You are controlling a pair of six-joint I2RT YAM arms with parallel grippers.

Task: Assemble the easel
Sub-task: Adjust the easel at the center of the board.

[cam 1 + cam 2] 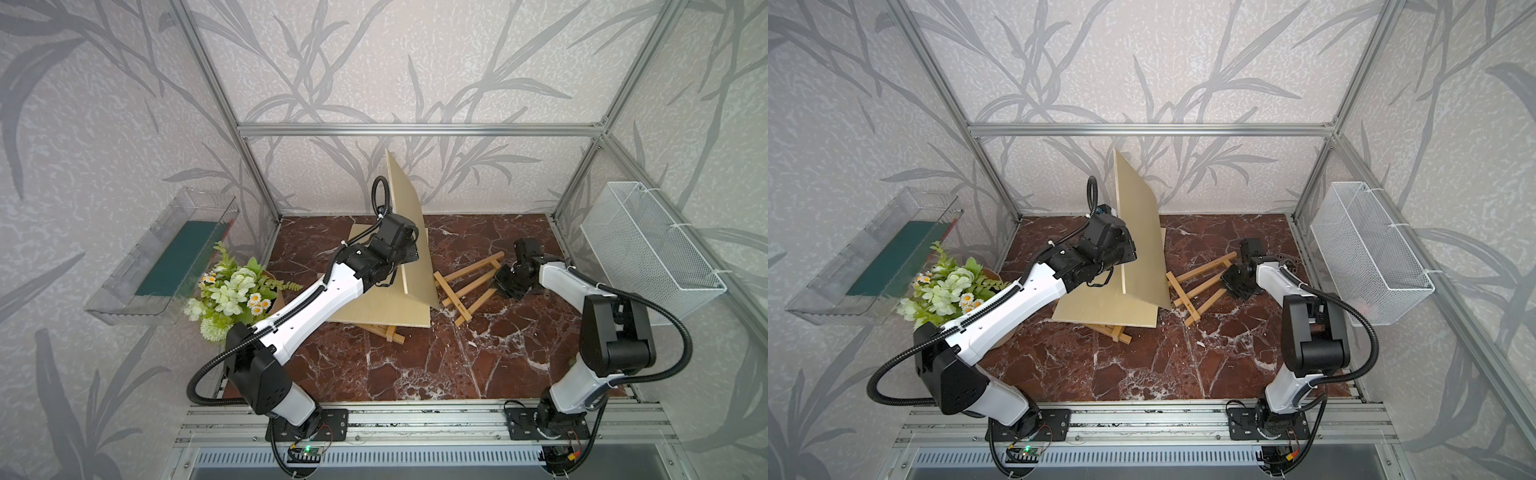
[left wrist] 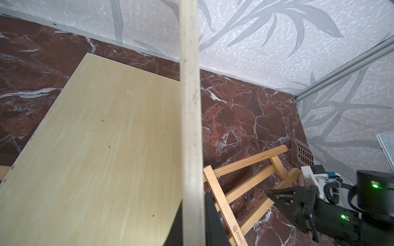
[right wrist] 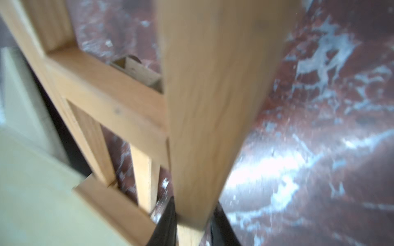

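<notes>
In both top views, the left gripper [image 1: 411, 249] [image 1: 1130, 258] is closed on an upright board [image 1: 405, 208] [image 1: 1140, 224], which stands tilted on edge over a flat board [image 1: 374, 307] [image 1: 1108, 309]. The easel [image 1: 469, 282] [image 1: 1200, 286] lies flat on the table [image 1: 415, 365] [image 1: 1142, 365], just to the right of both boards. The right gripper [image 1: 503, 286] [image 1: 1231, 284] meets the easel at its right end. In the left wrist view, the edge of the upright board [image 2: 191, 127] runs through the frame and passes between the black fingers [image 2: 212, 221], which clamp it. The flat board [image 2: 106, 149] lies behind it, and the easel [image 2: 245, 168] lies beside it with the right gripper [image 2: 277, 196] at one bar. The right wrist view is blurred. One bar of the easel [image 3: 213, 106] sits between the two fingers [image 3: 168, 223], which stand narrow, pressed against its sides.
</notes>
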